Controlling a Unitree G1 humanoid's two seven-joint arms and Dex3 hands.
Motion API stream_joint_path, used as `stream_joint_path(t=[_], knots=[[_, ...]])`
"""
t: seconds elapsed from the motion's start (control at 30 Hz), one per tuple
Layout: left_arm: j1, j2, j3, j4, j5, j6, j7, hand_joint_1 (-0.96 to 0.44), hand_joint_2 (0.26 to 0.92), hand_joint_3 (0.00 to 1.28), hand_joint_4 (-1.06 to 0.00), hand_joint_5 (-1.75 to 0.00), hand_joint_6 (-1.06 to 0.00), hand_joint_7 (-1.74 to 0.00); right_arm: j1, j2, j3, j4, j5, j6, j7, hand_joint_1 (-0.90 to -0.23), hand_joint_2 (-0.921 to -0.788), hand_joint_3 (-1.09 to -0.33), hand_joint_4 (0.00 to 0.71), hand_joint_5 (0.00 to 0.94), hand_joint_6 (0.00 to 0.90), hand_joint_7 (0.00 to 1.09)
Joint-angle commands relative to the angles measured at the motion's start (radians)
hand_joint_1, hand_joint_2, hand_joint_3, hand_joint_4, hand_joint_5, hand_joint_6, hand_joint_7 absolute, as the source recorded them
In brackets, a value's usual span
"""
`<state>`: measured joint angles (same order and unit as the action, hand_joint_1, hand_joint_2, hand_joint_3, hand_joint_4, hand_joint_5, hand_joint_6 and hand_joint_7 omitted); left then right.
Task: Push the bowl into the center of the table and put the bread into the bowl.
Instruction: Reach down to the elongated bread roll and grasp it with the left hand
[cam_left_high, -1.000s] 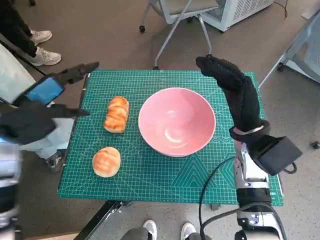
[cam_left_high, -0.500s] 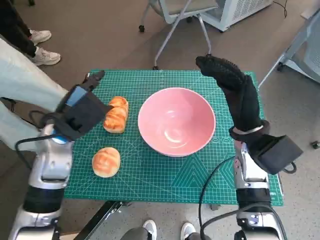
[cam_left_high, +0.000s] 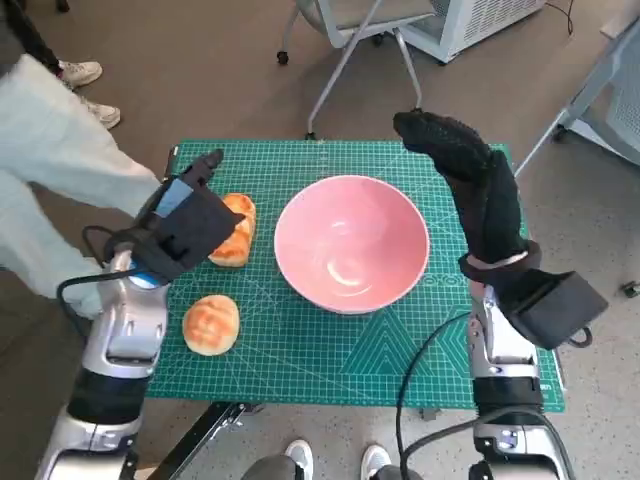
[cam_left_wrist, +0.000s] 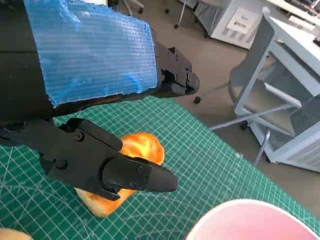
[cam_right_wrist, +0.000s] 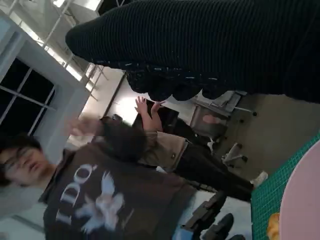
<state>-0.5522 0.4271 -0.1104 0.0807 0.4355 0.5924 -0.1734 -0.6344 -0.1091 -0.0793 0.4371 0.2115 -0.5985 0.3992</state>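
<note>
While the big pink ceramic bowl (cam_left_high: 352, 243) sits mid-frame on the green gridded worktop (cam_left_high: 400, 350), the left robot hand (cam_left_high: 185, 228) hovers spread and empty over the oblong golden bread roll (cam_left_high: 236, 240); it should straddle the roll squarely before closing. The right robot hand (cam_left_high: 470, 180) stands released beside the bowl.

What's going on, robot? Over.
Left hand open, over the long golden bread roll. Right hand open beside the pink bowl, mid-table, empty. Nothing blocking.
</note>
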Motion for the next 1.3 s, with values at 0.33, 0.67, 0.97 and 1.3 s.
stream_joint_path(t=[0.33,0.67,0.97,1.3], knots=[[-0.023,-0.038,-0.006,0.072,0.004,0.033,0.045,-0.58,0.921,0.23,-0.31,-0.01,-0.24,0.0,0.026,0.002,-0.003,0.024,0.018,-0.005,0.012,-0.719,-0.921,-0.801,0.162,0.001,0.005,0.56],[-0.049,-0.074,-0.029,0.175,0.006,0.041,0.081,-0.59,0.921,0.24,-0.25,0.0,-0.24,0.0,0.018,0.0,-0.003,0.047,0.021,-0.013,0.014,-0.719,-0.921,-0.799,0.163,0.001,0.001,0.56],[-0.091,-0.107,-0.032,0.321,-0.012,0.006,0.122,-0.57,0.921,0.23,-0.24,0.0,-0.23,0.0,0.018,-0.004,-0.005,0.057,0.022,-0.017,0.018,-0.724,-0.921,-0.795,0.164,0.001,0.001,0.57],[-0.16,-0.149,-0.043,0.518,-0.023,-0.061,0.167,-0.53,0.921,0.2,-0.23,0.0,-0.23,0.0,0.023,-0.012,-0.006,0.048,0.023,-0.009,0.024,-0.725,-0.921,-0.79,0.163,0.0,0.0,0.57]])
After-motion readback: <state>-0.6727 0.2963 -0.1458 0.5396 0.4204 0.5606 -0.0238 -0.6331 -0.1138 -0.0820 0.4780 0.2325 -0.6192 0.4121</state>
